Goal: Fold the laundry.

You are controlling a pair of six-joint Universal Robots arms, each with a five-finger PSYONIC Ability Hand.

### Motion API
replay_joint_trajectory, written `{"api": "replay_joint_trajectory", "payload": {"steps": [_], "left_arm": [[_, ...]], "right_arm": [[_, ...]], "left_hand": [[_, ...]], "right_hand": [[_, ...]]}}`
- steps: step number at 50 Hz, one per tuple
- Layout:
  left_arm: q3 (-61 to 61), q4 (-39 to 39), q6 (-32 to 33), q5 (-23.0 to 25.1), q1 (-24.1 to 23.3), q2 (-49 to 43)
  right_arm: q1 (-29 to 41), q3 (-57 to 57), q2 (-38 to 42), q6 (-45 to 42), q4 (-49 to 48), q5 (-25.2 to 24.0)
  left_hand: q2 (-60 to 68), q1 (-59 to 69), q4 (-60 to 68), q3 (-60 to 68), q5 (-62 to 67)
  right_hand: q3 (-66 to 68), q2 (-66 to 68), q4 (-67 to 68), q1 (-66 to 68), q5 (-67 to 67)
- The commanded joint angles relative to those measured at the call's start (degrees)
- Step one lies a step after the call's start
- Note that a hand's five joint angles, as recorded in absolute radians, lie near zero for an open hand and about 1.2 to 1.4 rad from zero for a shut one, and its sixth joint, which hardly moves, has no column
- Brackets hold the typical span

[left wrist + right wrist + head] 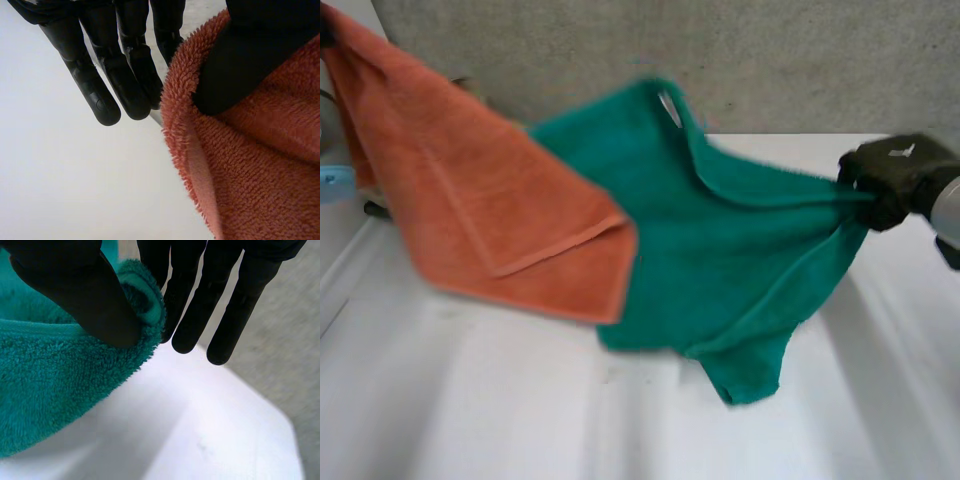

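Head view: both towels lifted off table [470, 420]. From left hand [125, 75], up at far left, orange towel [490, 210] hangs by edge, long axis slanting down toward centre; its lower corner overlaps green towel [730, 260], nearer camera. From right hand [898, 175], green towel stretches leftward, held at one corner.

Left wrist view: thumb pinches orange edge against fingers.

Right wrist view: thumb pins green corner to finger, other fingers straight.

Unclear: whether green's lowest tip touches table, whether towels touch. Green's left side hidden behind orange.
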Motion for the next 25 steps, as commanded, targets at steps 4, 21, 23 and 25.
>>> {"api": "replay_joint_trajectory", "payload": {"steps": [4, 21, 23, 25], "left_arm": [[2.0, -0.5, 0.5, 0.5, 0.9, -3.0], [-30.5, -9.5, 1.5, 8.2, -8.4, 7.6], [-31.9, -13.7, 0.9, 8.3, -10.0, 8.2], [-32.4, -16.3, 0.4, 8.4, -11.5, 9.0]], "right_arm": [[1.0, 3.8, 5.7, 0.5, -4.6, 0.3], [2.9, 9.5, 5.6, 1.0, -8.9, 0.2], [3.0, 9.5, 5.6, 1.1, -9.1, 0.1], [3.0, 9.5, 5.5, 1.1, -9.2, -0.2]], "left_hand": [[11.4, 13.7, 11.4, 11.7, 14.4], [-58.2, -55.9, -58.2, -57.9, -55.2], [-57.9, -55.6, -57.9, -57.6, -54.9], [-57.9, -55.6, -57.9, -57.5, -54.9]], "right_hand": [[11.8, 12.4, 11.3, 16.4, 12.7], [11.8, 12.4, 11.3, 16.4, 12.7], [11.8, 12.4, 11.3, 16.4, 12.7], [11.8, 12.4, 11.3, 16.4, 12.7]]}}
